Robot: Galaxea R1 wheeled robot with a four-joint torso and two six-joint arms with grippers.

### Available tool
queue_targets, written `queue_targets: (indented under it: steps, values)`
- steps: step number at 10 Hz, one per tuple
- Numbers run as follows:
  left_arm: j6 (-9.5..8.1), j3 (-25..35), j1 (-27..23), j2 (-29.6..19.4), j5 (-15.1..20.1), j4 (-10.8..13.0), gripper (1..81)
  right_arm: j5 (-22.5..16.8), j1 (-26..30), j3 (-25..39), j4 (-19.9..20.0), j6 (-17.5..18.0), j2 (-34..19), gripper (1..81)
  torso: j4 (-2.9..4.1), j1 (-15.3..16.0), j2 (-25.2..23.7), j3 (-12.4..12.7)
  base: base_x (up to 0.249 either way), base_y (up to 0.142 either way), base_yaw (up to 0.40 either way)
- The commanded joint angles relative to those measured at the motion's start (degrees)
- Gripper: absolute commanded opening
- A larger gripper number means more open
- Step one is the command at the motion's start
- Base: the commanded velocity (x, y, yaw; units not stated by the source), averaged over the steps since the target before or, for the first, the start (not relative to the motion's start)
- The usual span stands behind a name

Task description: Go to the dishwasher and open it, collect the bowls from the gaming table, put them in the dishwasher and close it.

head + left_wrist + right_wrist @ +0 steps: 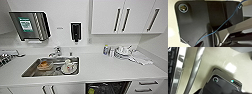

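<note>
A white counter (105, 67) is running across the head view, backed by a white wall (62, 15). A steel sink (32, 71) is sitting sunk into it, holding an orange bowl (44, 65) and white dishes (68, 67), with a tap (56, 51) behind it. A paper dispenser (30, 25) and a black soap dispenser (75, 31) are hanging on the wall; white cupboards (125, 16) are hanging at upper right. More dishes (122, 52) and a cloth (140, 58) are lying on the counter's right part. Below the counter, the dishwasher (107, 88) is standing open, showing its dark racks, with something yellow-green (91, 91) inside. Drawers (147, 86) are sitting just beside it. I cannot tell how either gripper's fingers are standing.
</note>
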Motion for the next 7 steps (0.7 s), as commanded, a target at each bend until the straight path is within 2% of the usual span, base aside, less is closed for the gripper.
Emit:
queue_targets:
  steps: [1, 3, 4, 7]
  values:
    - [-0.30, 0.4, -1.8, -0.4, 4.4, -0.6, 81.1, -6.2, 2.3, -7.0, 2.0, 0.0, -1.6, 81.1, 0.00, 3.6, -5.6, 0.0, 0.000, 0.000, 0.000]
    - [-0.30, 0.0, -1.8, -0.3, 4.4, -0.6, 81.1, -9.7, 1.4, -14.5, 2.5, 0.1, 1.6, 81.1, 0.00, 6.0, -9.4, 0.0, 0.000, 0.000, 0.000]
    - [-0.30, 0.0, -1.8, -0.3, 4.5, -0.7, 81.1, -11.8, 1.0, -17.1, 5.7, 0.6, 3.2, 81.1, 0.00, 7.3, -11.6, 0.0, 0.000, 0.000, 0.000]
    - [-0.30, 0.0, -1.8, -0.2, 4.5, -0.5, 81.1, -13.7, 1.1, -21.4, 11.9, 0.8, 5.7, 81.1, 0.00, 11.1, -17.7, 0.1, 0.000, 0.000, 0.000]
